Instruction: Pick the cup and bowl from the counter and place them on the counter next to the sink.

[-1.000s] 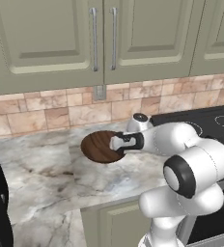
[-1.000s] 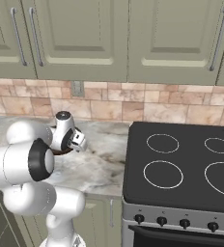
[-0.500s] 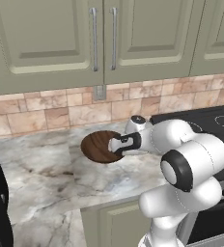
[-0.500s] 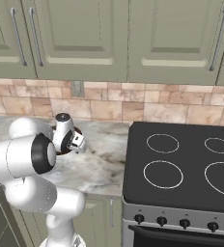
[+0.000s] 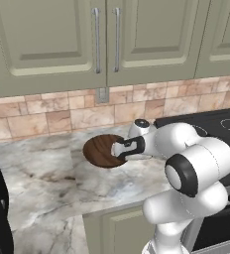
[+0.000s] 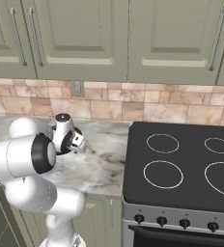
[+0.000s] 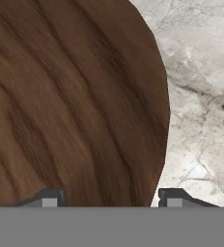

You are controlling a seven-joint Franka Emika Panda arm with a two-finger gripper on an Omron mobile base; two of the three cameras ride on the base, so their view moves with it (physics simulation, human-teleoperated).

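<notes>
Bowl (image 5: 103,151): its rim lay between your jaws (image 7: 108,198), one fingertip over the wood, one over tabletop (image 7: 201,96).
Jaws: parted, not yet gripping — you needed to close squarely on the rim.

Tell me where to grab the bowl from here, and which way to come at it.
Take the bowl by its rim, on the stove-side edge where the gripper already sits, coming from above. It is wide and shallow, probably too broad to span, so one finger inside and the other outside the thin wall looks safest.
</notes>
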